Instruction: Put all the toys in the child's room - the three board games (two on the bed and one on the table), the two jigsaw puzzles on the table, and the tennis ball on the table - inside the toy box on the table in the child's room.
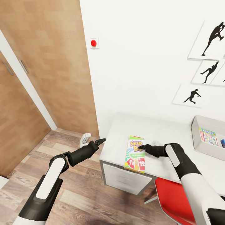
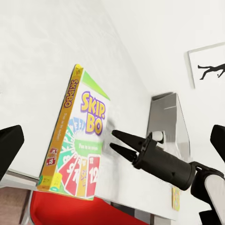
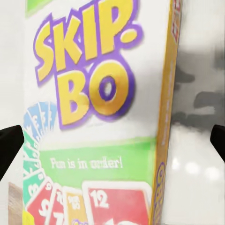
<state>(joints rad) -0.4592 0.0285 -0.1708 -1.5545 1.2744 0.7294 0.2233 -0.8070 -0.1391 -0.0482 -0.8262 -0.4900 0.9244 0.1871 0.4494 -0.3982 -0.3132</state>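
A green-yellow-red SKIP-BO board game lies flat near the front left corner of the table. My right gripper is open at the box's right edge with nothing between its fingers; the left wrist view shows its fingers apart beside the box. The box's lettering is close up in the right wrist view. My left gripper is open and empty, off the table's left end. The pale grey toy box stands at the right, holding a white game box and a blue one.
A red chair is tucked under the table's front by my right arm. White drawers sit below the table's corner. The small white object by the wall is part of my left gripper. A wooden door is at the left.
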